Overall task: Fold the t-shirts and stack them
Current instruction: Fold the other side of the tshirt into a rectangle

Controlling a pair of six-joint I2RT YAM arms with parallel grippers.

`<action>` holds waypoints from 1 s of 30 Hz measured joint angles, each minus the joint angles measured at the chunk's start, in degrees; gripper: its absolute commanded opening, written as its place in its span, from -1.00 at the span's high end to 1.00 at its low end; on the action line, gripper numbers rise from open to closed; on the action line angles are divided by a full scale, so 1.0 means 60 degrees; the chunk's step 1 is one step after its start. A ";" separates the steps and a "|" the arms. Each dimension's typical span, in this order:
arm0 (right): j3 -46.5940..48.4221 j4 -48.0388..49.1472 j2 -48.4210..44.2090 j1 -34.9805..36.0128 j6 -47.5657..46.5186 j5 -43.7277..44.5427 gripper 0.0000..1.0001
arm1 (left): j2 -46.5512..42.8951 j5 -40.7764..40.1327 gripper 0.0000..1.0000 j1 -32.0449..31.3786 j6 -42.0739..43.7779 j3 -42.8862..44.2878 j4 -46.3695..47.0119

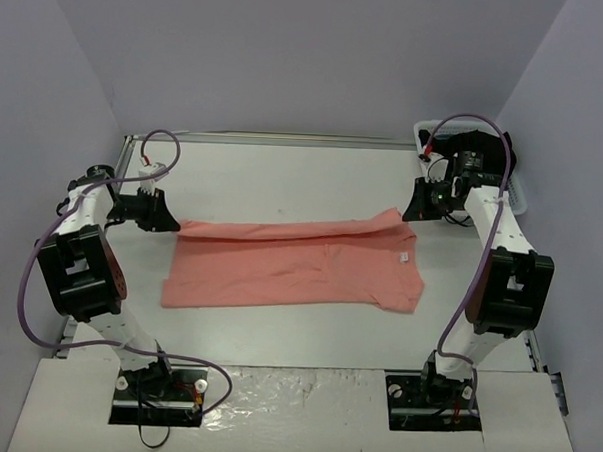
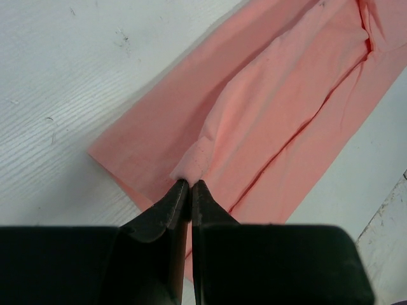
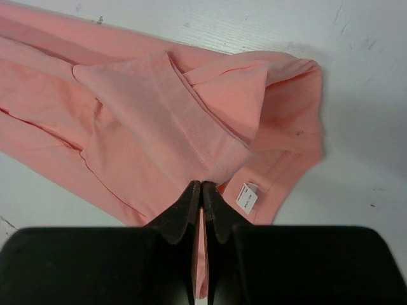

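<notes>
Salmon-pink t-shirt [image 1: 295, 271] laid lengthwise across the middle of the white worktop [image 1: 284, 175], hem end toward the left arm, neck end toward the right, far long edge drawn up and partly turned over toward the near side. Left fingers [image 2: 162, 216] closed to a sliver on a small peak of cloth at the hem's far corner, plain from the left wrist view. Right fingers [image 3: 181, 213] pressed together on a fold of fabric at the neck end, just beside the white label [image 3: 247, 198]; more than one layer apparently caught there, though hard to be sure of the count. Thin, soft, very light cloth by the look of it: no stiffness at all, sagging between the two pinches, wrinkling and sliding over itself rather than keeping a crease. Not fragile, but prone to dragging on the worktop and to bunching if pulled unevenly. Best taken at hem corners and shoulder seams, where doubled stitching gives more to bite on, with both ends carried level and in step. Probably partway through the first lengthwise fold; no stack anywhere in view yet. Main risk, as a judgement: one layer slipping free of a pinch and leaving a skewed fold.
</notes>
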 measured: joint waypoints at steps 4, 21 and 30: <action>-0.0299 -0.0102 -0.0441 0.0000 -0.0168 0.0069 1.00 | -0.0084 0.0004 0.95 0.0102 0.0295 -0.0066 -0.0175; -0.1381 -0.0656 -0.0761 0.0255 -0.1206 0.0299 1.00 | -0.0211 0.0062 0.95 0.0106 0.1796 -0.1002 -0.0973; -0.1763 -0.0954 -0.0656 0.0499 -0.1672 0.0659 -0.04 | -0.0204 -0.0080 0.42 0.0109 0.2903 -0.1512 -0.1399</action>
